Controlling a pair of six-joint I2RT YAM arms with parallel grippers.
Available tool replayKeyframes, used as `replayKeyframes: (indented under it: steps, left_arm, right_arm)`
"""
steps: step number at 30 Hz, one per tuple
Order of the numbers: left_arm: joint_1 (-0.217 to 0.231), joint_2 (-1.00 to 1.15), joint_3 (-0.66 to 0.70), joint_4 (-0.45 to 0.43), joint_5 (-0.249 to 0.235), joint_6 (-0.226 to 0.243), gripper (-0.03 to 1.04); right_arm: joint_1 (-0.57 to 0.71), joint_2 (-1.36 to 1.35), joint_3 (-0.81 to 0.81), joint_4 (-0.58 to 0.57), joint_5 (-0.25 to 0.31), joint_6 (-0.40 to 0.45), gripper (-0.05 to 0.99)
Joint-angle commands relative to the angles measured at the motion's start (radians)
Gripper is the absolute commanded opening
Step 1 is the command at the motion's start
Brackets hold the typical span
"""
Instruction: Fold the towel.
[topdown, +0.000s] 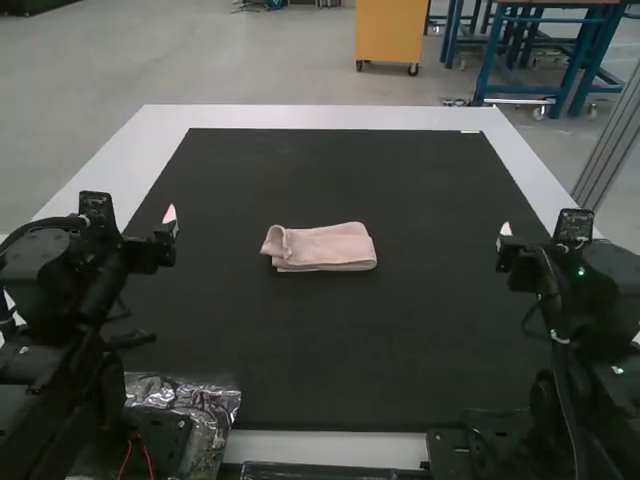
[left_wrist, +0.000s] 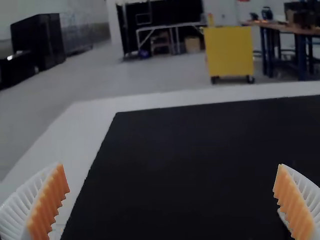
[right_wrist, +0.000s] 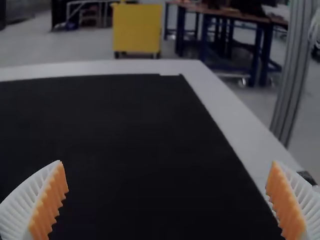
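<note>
Towel lay on mat, probably folded; curled corner needed light pressing; left gripper and right gripper stood wide.

Towel: pale pink, solid col. Mat: solid blk; worktop edges wht. Wrap nr worktop's near L corner: silver. L gripper & R gripper: fingers wht, ribbed; pads orange. L arm, R arm: blk.
</note>
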Motion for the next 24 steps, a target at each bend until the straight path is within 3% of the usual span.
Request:
replayKeyframes:
  steps: [1,3,24]
  left_arm:
    - [0.006,-0.008,-0.007,-0.038,-0.049,-0.053,0.97]
    - [0.006,-0.008,-0.006,-0.037,-0.049,-0.056,0.97]
    - [0.006,-0.008,-0.007,-0.037,-0.049,-0.059,0.97]
  right_arm:
    - [-0.012,-0.006,-0.006,-0.007,-0.047,-0.005,0.91]
    - [-0.01,-0.006,-0.006,-0.024,-0.114,-0.005,0.91]
    - [-0.01,-0.006,-0.006,-0.026,-0.121,-0.005,0.91]
